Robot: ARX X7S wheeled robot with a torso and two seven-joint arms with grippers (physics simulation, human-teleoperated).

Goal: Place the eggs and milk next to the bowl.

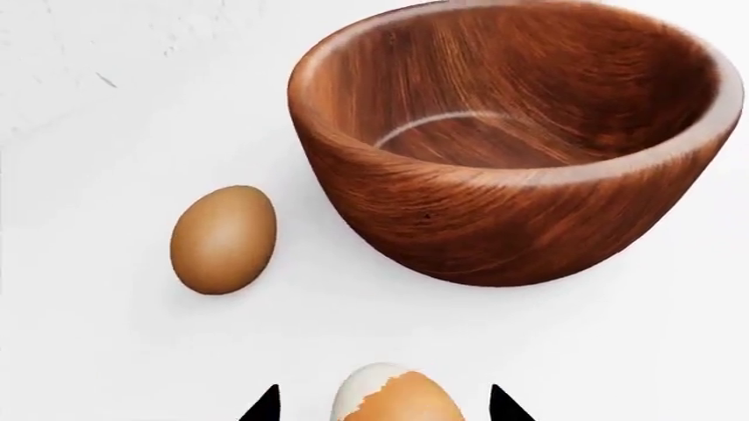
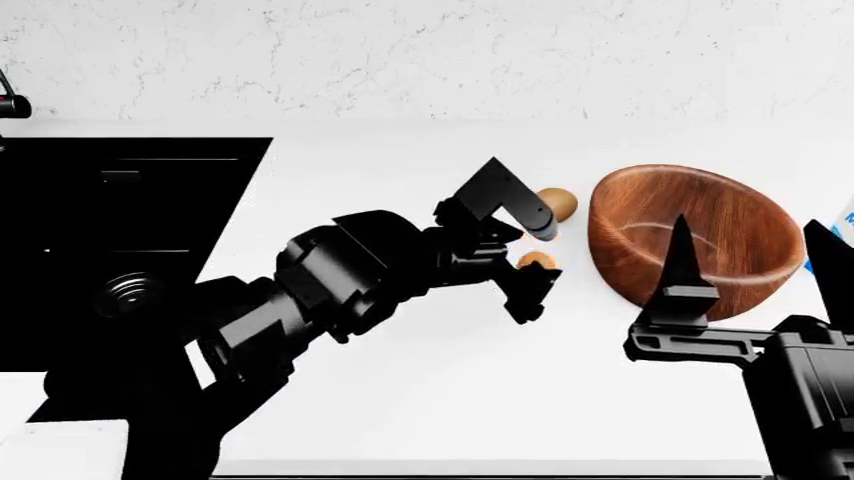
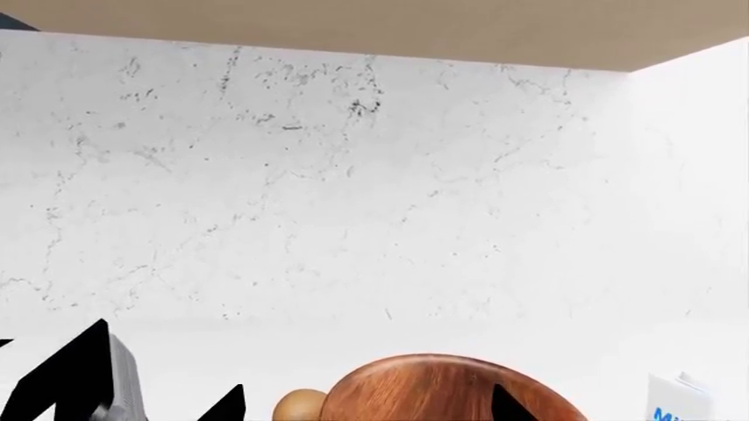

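Egg between left tool tips

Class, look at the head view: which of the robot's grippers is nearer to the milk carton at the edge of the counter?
The right. The right gripper stands in front of the bowl, close to the milk carton at the far right edge. The left gripper is on the bowl's other side, around an egg.

Bright, even, flat light washes the white countertop nearly shadowless. The glossy reddish-brown wooden bowl carries a pale sheen along its rim. All views are sharp; the black arms render dark but with visible joints and edges.
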